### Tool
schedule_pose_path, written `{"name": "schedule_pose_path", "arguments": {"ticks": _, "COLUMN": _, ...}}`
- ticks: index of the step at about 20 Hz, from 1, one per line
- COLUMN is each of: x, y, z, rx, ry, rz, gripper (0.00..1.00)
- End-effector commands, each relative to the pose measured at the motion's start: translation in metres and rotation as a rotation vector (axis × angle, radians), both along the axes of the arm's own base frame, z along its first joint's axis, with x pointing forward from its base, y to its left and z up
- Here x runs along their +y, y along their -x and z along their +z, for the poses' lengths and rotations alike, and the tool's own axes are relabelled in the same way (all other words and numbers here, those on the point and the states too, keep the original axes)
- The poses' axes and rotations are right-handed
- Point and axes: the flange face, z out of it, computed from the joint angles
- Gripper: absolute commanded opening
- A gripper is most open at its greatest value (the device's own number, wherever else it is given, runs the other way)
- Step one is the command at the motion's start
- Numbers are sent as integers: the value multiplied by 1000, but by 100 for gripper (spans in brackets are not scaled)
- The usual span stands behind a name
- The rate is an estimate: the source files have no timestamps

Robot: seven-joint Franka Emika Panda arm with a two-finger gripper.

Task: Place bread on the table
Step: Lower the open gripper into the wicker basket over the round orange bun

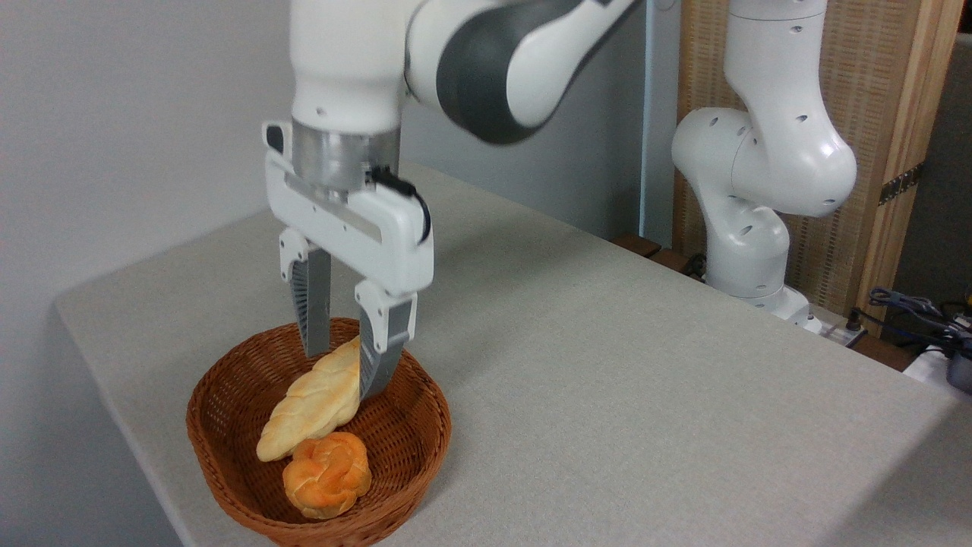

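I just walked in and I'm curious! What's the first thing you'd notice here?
The big white robot arm, reaching down from the top with its open tool hovering above a long pale braided loaf. The loaf lies in a brown wicker basket near the table's front left edge. A small orange knotted bun sits in the basket too, just in front of the loaf.

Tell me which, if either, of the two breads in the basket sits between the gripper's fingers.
Neither: the long pale-yellow braided loaf lies below the open gripper fingers. The small round orange bun lies lower in the basket, clear of the gripper.
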Motion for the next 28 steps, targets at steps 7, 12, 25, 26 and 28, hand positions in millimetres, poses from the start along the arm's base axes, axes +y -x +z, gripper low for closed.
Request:
{"name": "schedule_pose_path", "arguments": {"ticks": 7, "x": 9, "y": -16, "z": -28, "rx": -73, "ry": -2, "rz": 22, "gripper": 100}}
{"name": "schedule_pose_path", "arguments": {"ticks": 12, "x": 15, "y": -17, "z": -60, "rx": -89, "ry": -48, "rz": 5, "gripper": 100}}
{"name": "schedule_pose_path", "arguments": {"ticks": 25, "x": 19, "y": -22, "z": -86, "rx": -84, "ry": -51, "rz": 13, "gripper": 35}}
{"name": "schedule_pose_path", "arguments": {"ticks": 26, "x": 19, "y": -22, "z": -86, "rx": -86, "ry": -52, "rz": 12, "gripper": 35}}
{"name": "schedule_pose_path", "arguments": {"ticks": 28, "x": 19, "y": -22, "z": -86, "rx": -86, "ry": -51, "rz": 13, "gripper": 36}}
